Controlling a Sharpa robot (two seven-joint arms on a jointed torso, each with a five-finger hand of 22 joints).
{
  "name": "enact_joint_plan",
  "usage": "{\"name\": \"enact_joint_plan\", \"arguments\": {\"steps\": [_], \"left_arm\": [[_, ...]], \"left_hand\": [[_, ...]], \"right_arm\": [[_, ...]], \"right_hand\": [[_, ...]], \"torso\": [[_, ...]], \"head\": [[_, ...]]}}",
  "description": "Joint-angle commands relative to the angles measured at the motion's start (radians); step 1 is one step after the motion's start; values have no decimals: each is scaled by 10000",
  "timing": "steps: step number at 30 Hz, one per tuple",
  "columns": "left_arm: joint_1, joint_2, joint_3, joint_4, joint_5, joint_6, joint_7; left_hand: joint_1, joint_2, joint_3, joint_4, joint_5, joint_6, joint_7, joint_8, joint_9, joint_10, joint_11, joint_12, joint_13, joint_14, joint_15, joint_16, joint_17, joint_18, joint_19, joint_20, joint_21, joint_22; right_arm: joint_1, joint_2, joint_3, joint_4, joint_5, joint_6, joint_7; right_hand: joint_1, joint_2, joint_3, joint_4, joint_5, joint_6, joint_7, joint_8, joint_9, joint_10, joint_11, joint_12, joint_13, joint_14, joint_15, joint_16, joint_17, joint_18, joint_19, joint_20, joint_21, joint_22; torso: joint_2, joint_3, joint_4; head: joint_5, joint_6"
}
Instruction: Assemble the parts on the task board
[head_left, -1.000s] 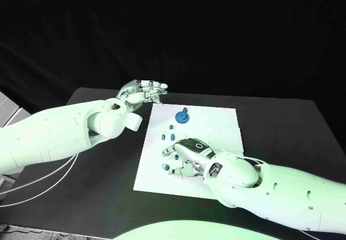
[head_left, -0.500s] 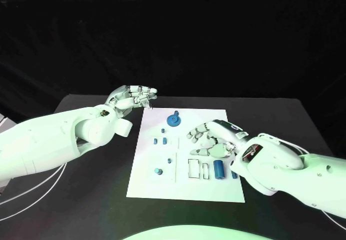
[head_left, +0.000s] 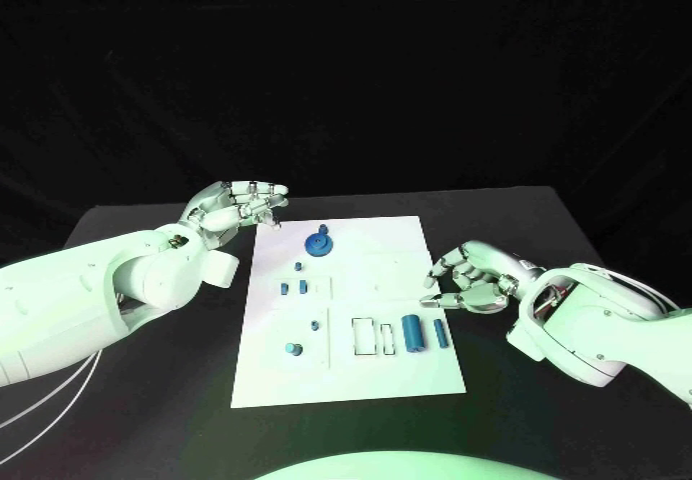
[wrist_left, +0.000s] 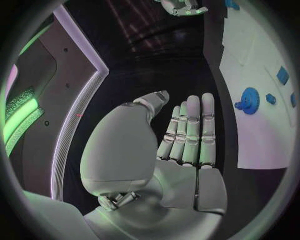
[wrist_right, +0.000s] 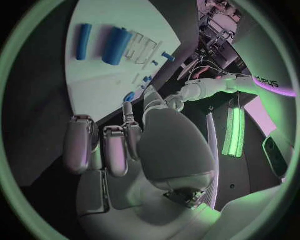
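The task board (head_left: 368, 300) lies flat mid-worktop (head_left: 144, 400); a blue gear (head_left: 319, 242) sits near its far edge, small blue parts (head_left: 294, 288) along its left side, two blue cylinders (head_left: 420, 331) beside white rectangular recesses (head_left: 372, 336); the left hand (head_left: 238, 205) hovers off the far left corner, fingers straight and close together, holding nothing; the right hand (head_left: 469, 279) hangs at the right edge, fingers curled in, empty.

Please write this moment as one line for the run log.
left hand: empty, by board's far left corner | right hand: empty, fingers curled, at board's right edge | board: gear, two cylinders lying
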Motion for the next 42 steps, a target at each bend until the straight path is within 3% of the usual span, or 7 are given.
{"name": "enact_joint_plan", "arguments": {"steps": [1, 13, 17, 31, 36, 39, 42], "left_arm": [[-23, -1, 5, 75, 24, 274, 116], [-66, -61, 3, 145, 18, 316, 111], [-70, -94, 3, 156, 17, 319, 106], [-72, -131, 3, 183, 8, 346, 28], [-73, -116, 3, 126, -32, 362, -33], [-73, -115, 3, 109, -45, 371, -53], [-73, -116, 3, 96, -55, 380, -76]], "left_hand": [[-81, -19, -66, 14, -54, -46, -2, -7, 14, -92, 8, 53, -16, -18, 78, -56, 12, 135, 9, 33, -55, -13], [-85, -23, -78, 22, -52, -54, -2, -8, 14, -103, 9, 52, -17, -23, 80, -57, 14, 134, 10, 35, -68, -21], [-85, -23, -78, 22, -52, -54, -2, -8, 14, -103, 9, 52, -17, -23, 80, -57, 14, 134, 10, 35, -68, -21], [-82, -12, -81, 30, -47, -55, -3, -7, 16, -110, 9, 54, -18, -26, 80, -57, 16, 135, 12, 37, -80, -30], [-68, 18, -76, 42, -38, -55, -1, -3, 19, -117, 9, 59, -17, -30, 80, -56, 19, 137, 20, 38, -97, -42], [-56, 30, -72, 42, -35, -55, -1, -2, 20, -118, 8, 61, -17, -32, 79, -56, 20, 138, 23, 38, -103, -47], [-56, 30, -72, 42, -35, -55, -1, -2, 20, -118, 8, 61, -17, -32, 79, -56, 20, 138, 23, 38, -103, -47]], "right_arm": [[-113, -171, -29, 164, -168, 694, -1109], [-833, 208, -80, 195, -1155, -101, -2255], [-924, 360, -81, 84, -1257, -70, -2466], [-1247, 1070, -80, -449, -1528, 18, -2824], [-1323, 1368, -80, -637, -1533, -8, -2957], [-1363, 1488, -79, -729, -1556, 45, -3024], [-1407, 1604, -79, -832, -1723, 191, -3187]], "right_hand": [[-252, -9, -107, 0, 38, 7, -70, 168, 89, 388, -43, 286, 1471, 671, -15, 146, 539, -209, 628, 74, 440, 2014], [-1023, -48, -197, 24, 89, 161, -177, 550, 260, 667, -128, 667, 2011, 783, -72, 399, 1254, -302, 733, 32, 1007, 2203], [-1097, -77, -208, 24, 92, 164, -185, 575, 270, 673, -133, 675, 2024, 789, -77, 413, 1294, -311, 742, 27, 1057, 2218], [-1795, -37, -474, 33, 328, 125, -212, 736, 341, 663, -153, 652, 2032, 805, -93, 458, 1428, -327, 753, 11, 1155, 2254], [-2639, -188, -913, 56, -258, 120, -232, 872, 403, 672, -169, 651, 2056, 812, -103, 474, 1484, -339, 763, 4, 1226, 2270], [-2644, -187, -913, 54, -259, 120, -232, 874, 404, 676, -169, 656, 2063, 814, -103, 476, 1493, -341, 766, 4, 1241, 2274], [-2193, -148, -796, 22, 124, 105, -250, 962, 444, 679, -179, 651, 2074, 819, -118, 485, 1527, -346, 769, -2, 1272, 2280]], "torso": [[-28, 4, -22], [2, -4, 11], [-11, -23, 20], [7, -3, -5], [-5, -10, 8], [2, -14, 19], [-2, -12, 9]], "head": [[-45, -21], [-58, -10], [-59, -42], [-41, -66], [-63, -77], [-68, -84], [-60, -87]]}}
